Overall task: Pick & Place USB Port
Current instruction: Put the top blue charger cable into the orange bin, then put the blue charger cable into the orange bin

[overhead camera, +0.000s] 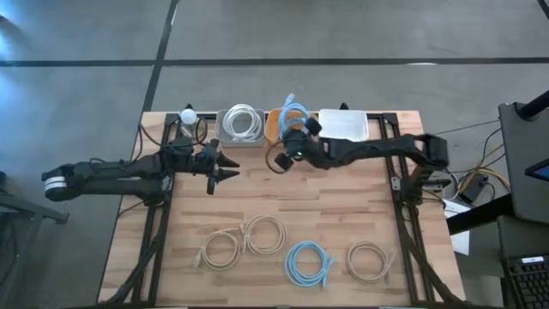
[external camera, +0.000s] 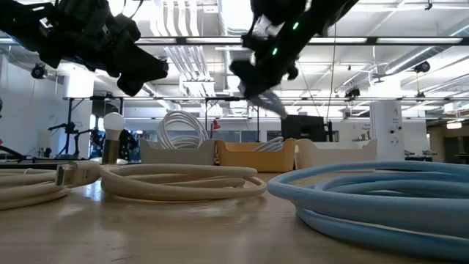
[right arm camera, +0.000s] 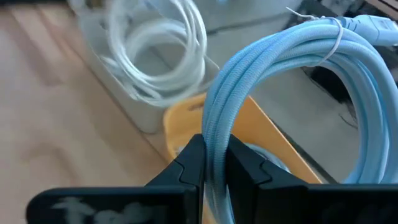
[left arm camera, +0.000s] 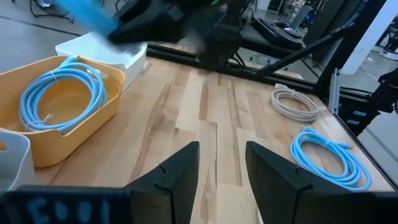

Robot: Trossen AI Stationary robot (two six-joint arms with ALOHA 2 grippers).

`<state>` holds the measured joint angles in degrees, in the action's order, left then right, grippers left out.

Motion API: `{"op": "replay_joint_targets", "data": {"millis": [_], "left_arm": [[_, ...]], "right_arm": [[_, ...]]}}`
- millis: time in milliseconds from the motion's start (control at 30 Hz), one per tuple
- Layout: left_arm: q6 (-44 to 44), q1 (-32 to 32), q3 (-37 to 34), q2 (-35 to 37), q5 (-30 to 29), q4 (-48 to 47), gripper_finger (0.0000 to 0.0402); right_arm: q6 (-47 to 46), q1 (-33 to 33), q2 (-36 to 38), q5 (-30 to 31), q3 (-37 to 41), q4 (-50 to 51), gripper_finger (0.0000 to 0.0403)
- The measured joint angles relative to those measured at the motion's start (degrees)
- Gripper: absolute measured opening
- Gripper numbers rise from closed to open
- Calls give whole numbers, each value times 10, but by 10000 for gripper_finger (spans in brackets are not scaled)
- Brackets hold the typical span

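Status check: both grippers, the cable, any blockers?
Right gripper shut on blue cable coil, over yellow bin. Left gripper open, empty, mid-table. Nothing blocking the bin.

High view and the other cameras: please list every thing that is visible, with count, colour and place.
Held cable coil: one, light blue, in the right gripper above the yellow bin.
Yellow bin: one, far edge, a blue coil inside.
Grey bin: one, far edge, white coil inside.
White bin: one, far edge, right of the yellow bin.
Cream coils: three, near half of table.
Blue coil: one, near half, between cream coils.
Left gripper: open, above the table's far left.
Right gripper: shut on the held coil.
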<state>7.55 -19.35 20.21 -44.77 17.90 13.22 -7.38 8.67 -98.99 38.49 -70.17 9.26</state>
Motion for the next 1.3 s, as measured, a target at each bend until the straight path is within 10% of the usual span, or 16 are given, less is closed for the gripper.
{"op": "replay_joint_targets", "data": {"millis": [667,1300], "left_arm": [[0,0,-1,0,0,-1,156],[7,0,-8,0,0,1,156]], "right_arm": [[-15,90,-264,-46,-267,258,41],[6,81,-252,-38,-305,319,143]]}}
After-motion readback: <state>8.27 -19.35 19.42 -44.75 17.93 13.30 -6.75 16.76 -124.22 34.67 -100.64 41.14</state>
